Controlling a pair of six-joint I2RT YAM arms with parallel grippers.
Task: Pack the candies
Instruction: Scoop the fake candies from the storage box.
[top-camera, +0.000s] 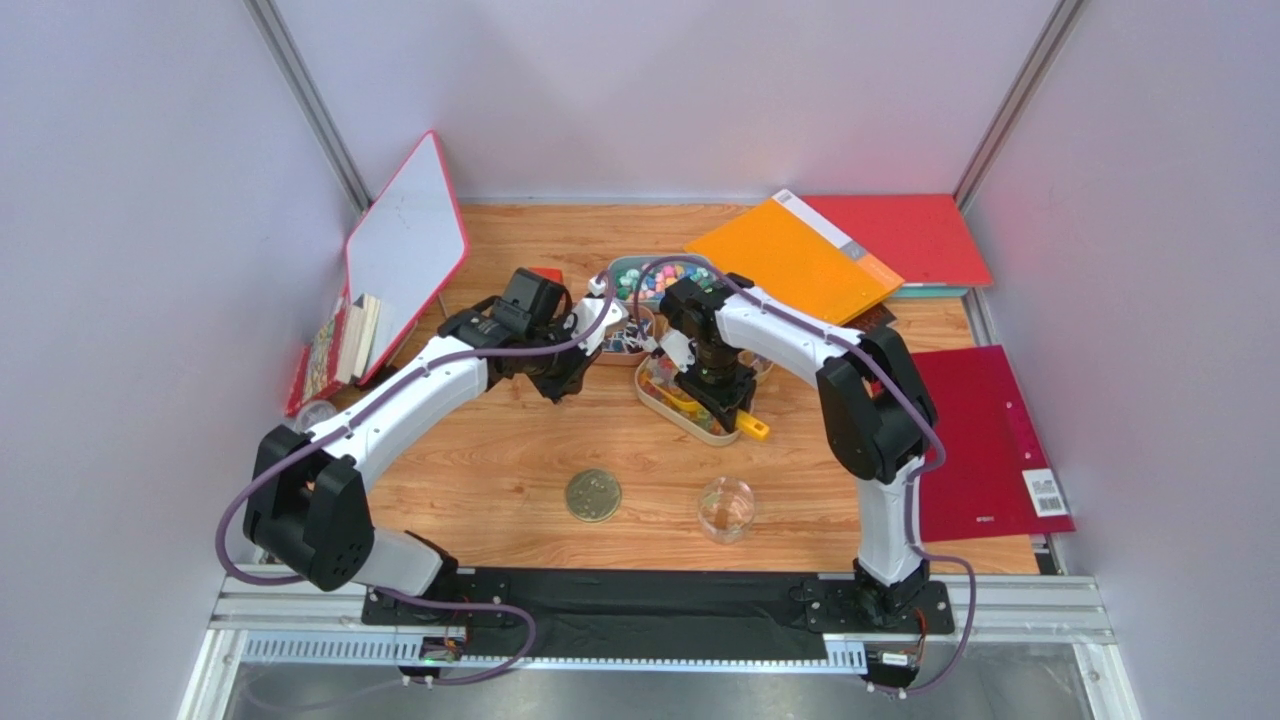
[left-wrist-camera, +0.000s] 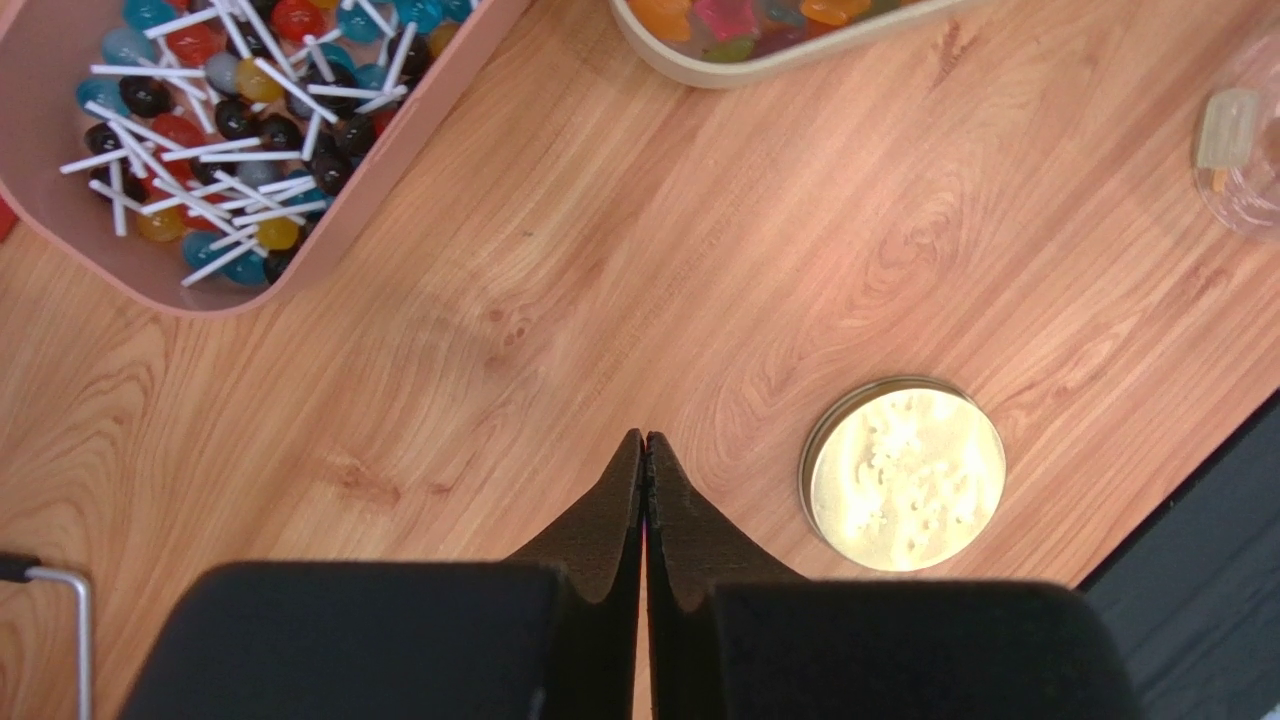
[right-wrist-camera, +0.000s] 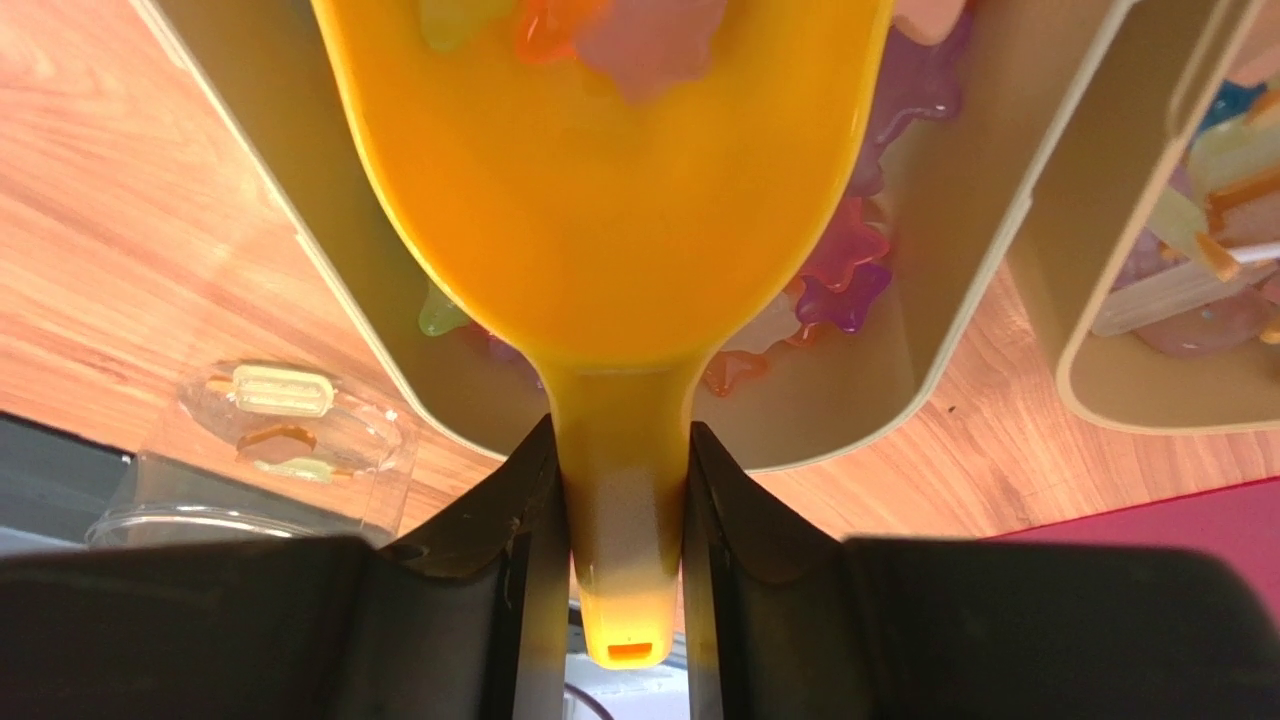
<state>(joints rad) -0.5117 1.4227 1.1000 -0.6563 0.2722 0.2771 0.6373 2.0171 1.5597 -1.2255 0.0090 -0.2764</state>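
Note:
My right gripper (right-wrist-camera: 624, 435) is shut on the handle of a yellow scoop (right-wrist-camera: 601, 195). The scoop's bowl lies in a cream tray (right-wrist-camera: 977, 285) and holds a few pale gummies (right-wrist-camera: 639, 30). More purple and orange gummies (right-wrist-camera: 842, 278) lie in the tray under it. In the top view that gripper (top-camera: 724, 393) is over the cream tray (top-camera: 661, 402). My left gripper (left-wrist-camera: 643, 440) is shut and empty above bare wood. It shows in the top view (top-camera: 571, 360), left of the trays. A pink tray of lollipops (left-wrist-camera: 196, 135) sits beyond it.
A round gold lid (left-wrist-camera: 903, 477) lies on the table, also in the top view (top-camera: 592, 495). A clear glass jar (top-camera: 727, 510) stands near the front, also in the right wrist view (right-wrist-camera: 286, 420). An orange folder (top-camera: 796, 258), red folders (top-camera: 984, 443) and a whiteboard (top-camera: 403, 240) line the edges.

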